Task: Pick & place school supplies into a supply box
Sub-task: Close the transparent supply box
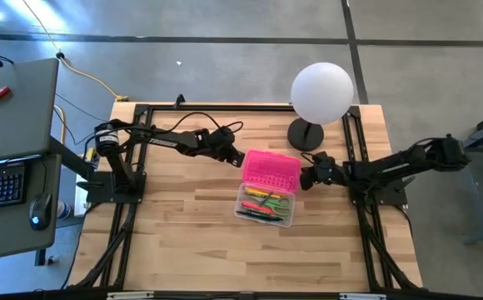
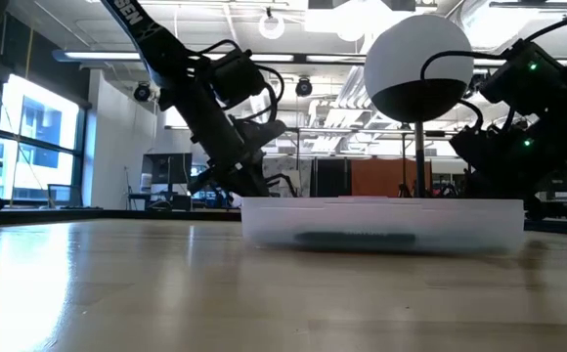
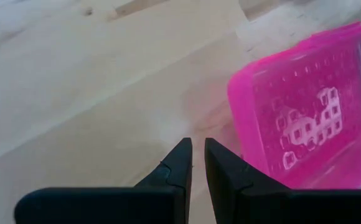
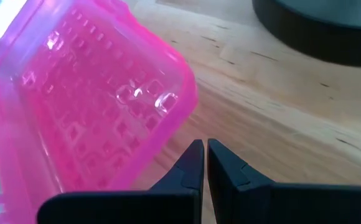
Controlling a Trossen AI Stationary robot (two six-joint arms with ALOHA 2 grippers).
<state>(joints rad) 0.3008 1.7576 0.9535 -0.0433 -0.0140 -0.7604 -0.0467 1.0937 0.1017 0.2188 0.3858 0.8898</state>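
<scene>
Left jaws slightly open, right jaws shut, both empty, left gripper (image 1: 235, 156) and right gripper (image 1: 306, 177) flanking pink lid (image 1: 270, 169).
Supplies (image 1: 265, 202) boxed; judged next: closing lid over supply box (image 1: 250, 213).

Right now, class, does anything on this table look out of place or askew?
Little stands out. The pink lid is swung open, standing behind the clear supply box, which sits slightly skewed to the table edges. The pens and scissors all lie inside; none are spilled.
</scene>
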